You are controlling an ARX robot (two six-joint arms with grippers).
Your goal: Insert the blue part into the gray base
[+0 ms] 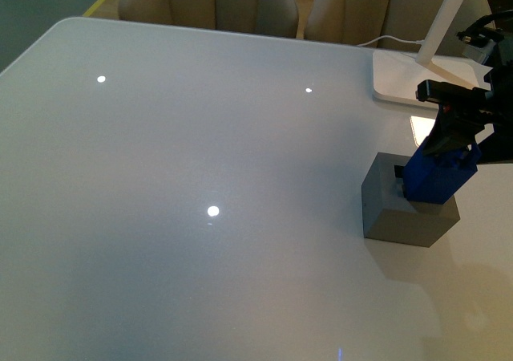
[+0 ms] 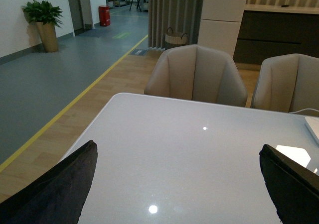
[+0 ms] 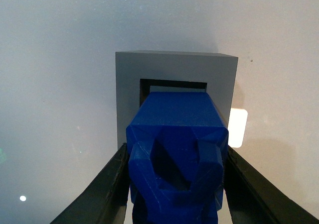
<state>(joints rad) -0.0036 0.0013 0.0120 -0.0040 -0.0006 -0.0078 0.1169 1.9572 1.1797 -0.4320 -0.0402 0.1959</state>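
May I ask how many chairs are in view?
2: one chair at the table's far edge, another chair beside it, partly cropped; others may be hidden.

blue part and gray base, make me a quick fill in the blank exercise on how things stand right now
1. The blue part is clamped by the ___ gripper.
2. It is poised at the hole in the ___ face of the gray base, not fully seated.
3. The left gripper is ___, with nothing between its fingers.

Missing words: right; top; open
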